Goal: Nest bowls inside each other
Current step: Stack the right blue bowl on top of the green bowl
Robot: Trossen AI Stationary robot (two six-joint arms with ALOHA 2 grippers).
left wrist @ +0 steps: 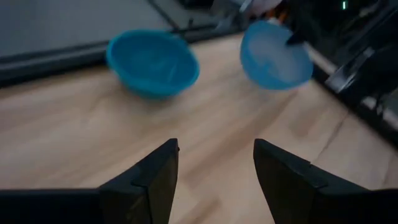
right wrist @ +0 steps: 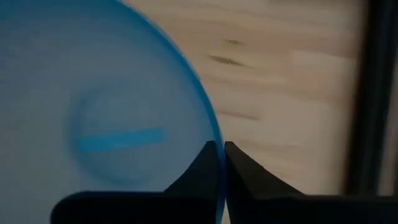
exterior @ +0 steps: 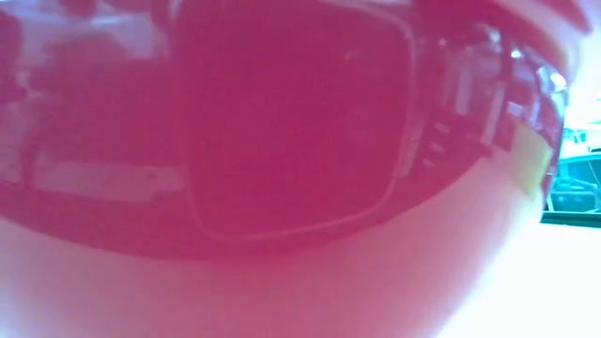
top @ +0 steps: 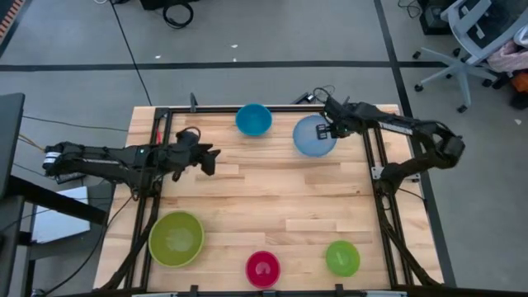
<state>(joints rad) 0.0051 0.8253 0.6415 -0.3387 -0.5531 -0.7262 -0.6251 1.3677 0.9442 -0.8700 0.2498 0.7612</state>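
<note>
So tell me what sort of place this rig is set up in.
Probably a robotics lab or workshop: a wooden table in a black frame stands on grey floor marked with dark tape lines, cables trail across it, and an office chair sits in the corner.

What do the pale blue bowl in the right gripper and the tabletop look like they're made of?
Pale blue bowl: likely thin translucent plastic, since its base shows faintly through the wall; the right gripper pinches its rim. Tabletop: light wood in jointed strips with visible grain, smooth finish.
</note>
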